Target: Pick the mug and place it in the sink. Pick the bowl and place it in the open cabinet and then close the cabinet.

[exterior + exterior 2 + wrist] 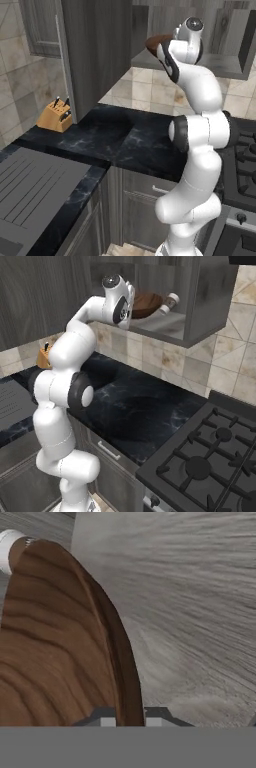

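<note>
In the left base view, the white arm is seen raised from the lower right up to the open cabinet (100,55). The bowl (159,41) of brown wood is seen as a dark brown edge just beside the hand, at the level of the cabinet shelf. The open door of the cabinet is hanging in front, with a slim silver handle along its left edge. Below the cabinet, a wooden knife block (56,116) is placed on the black marble counter (120,140), near the wall. The ribbed grey drainboard of the sink (35,187) is seen at the lower left, well apart from the cabinet. The gripper itself is hidden by the wrist in this view.

In the right base view, the bowl (146,303) is seen inside the cabinet (210,301), above its shelf, just beside the hand. A small cylinder with a white cap (169,302) is lying on the shelf, to the right of the bowl. A black gas stove (205,456) is seen at the lower right, below the cabinet and well apart from it.

In the hand view, the gripper (131,714) is seen closed on the rim of the bowl (55,652): one finger tip is on each side of the thin wooden wall. The bowl is tilted on its edge in this view. Behind it, the grey wood grain of the cabinet (200,612) is shown.
</note>
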